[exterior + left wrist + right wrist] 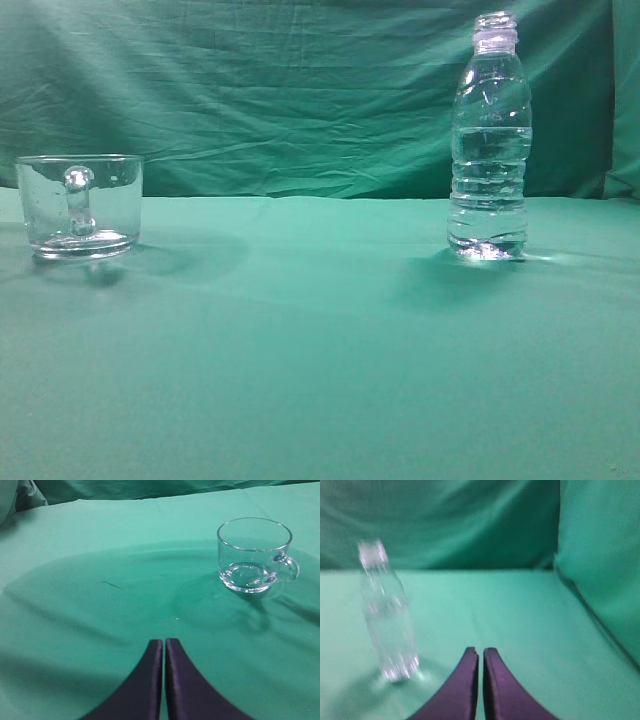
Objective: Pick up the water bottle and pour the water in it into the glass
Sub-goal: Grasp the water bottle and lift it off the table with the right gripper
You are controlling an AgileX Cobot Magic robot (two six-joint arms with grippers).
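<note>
The water bottle (489, 140) stands upright on the table (320, 350), which is covered with a green cloth. It has no cap on its neck. The water (488, 185) inside is clear and reaches a little above the middle of the bottle, where the ribbed part begins.

The glass (80, 205) stands well apart from the bottle, far to its left in the exterior view, also upright on the table. Its handle with the round knob points toward the exterior camera. The glass looks empty, with only some bright reflections at its thick base. Behind the bottle hangs a wrinkled green curtain (280, 90).

In the left wrist view the left pincer (164, 642) has its two dark fingers pressed almost together, with only a thin line between them, and it holds nothing. The glass (255, 555) is ahead of it and to the right, not touching it.

In the right wrist view the right pincer (480, 652) is narrow in the same way, fingers nearly meeting, and nothing is between them. The bottle (387, 615) is ahead of it and to the left, apart from the fingers; this picture is blurred, so details of the bottle are not clear there.
</note>
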